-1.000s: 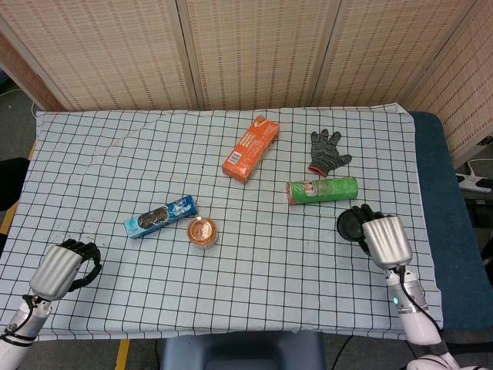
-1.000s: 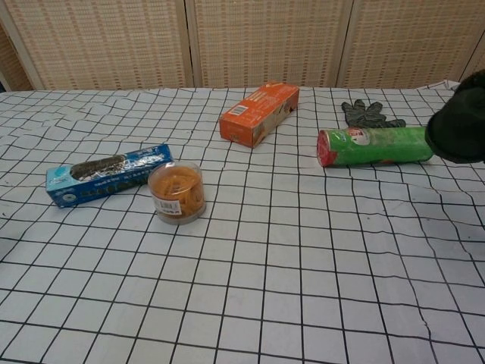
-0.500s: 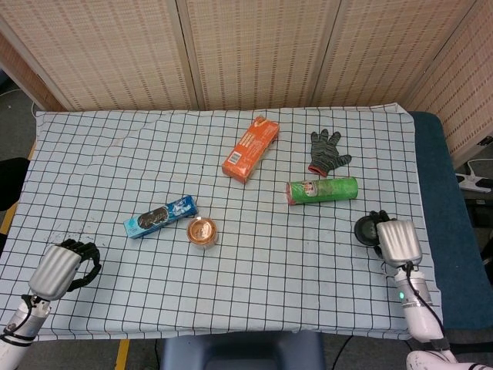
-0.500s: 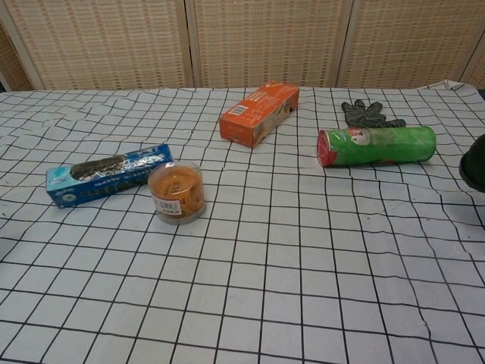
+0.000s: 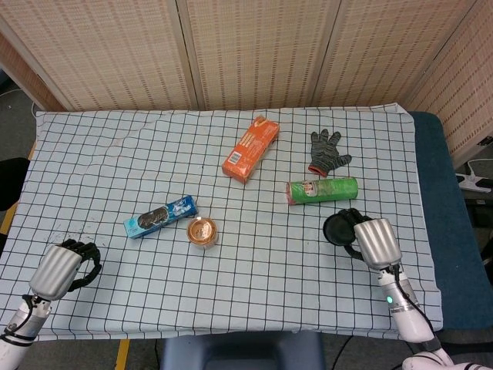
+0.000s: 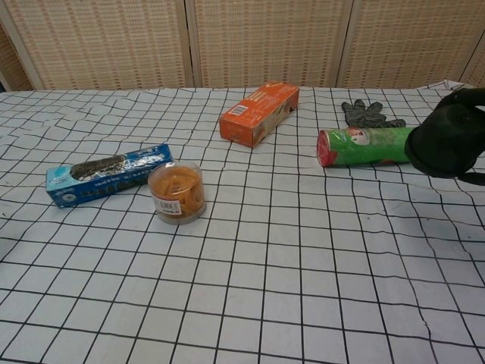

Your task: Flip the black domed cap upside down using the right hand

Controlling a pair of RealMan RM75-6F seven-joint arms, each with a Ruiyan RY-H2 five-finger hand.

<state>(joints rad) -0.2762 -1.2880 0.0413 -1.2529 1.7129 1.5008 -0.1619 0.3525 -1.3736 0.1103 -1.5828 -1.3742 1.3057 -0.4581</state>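
Holding the black domed cap (image 5: 337,228) in your right hand (image 5: 372,240), fingers curled around it, you have it raised off the checked cloth (image 5: 269,277) just in front of the green can (image 5: 322,190). Your left hand (image 5: 63,266) rests curled and empty at the near corner.

Black domed cap (image 5: 337,229): round, matte black, smooth. Is toward 4 o'clock above the checked cloth, just at 6 o'clock of the green tube. Held in the right hand (image 5: 371,240), dark fingers curled round its right edge. In the chest view it (image 6: 445,142) hangs clear of the cloth, tilted, overlapping the tube's right end.
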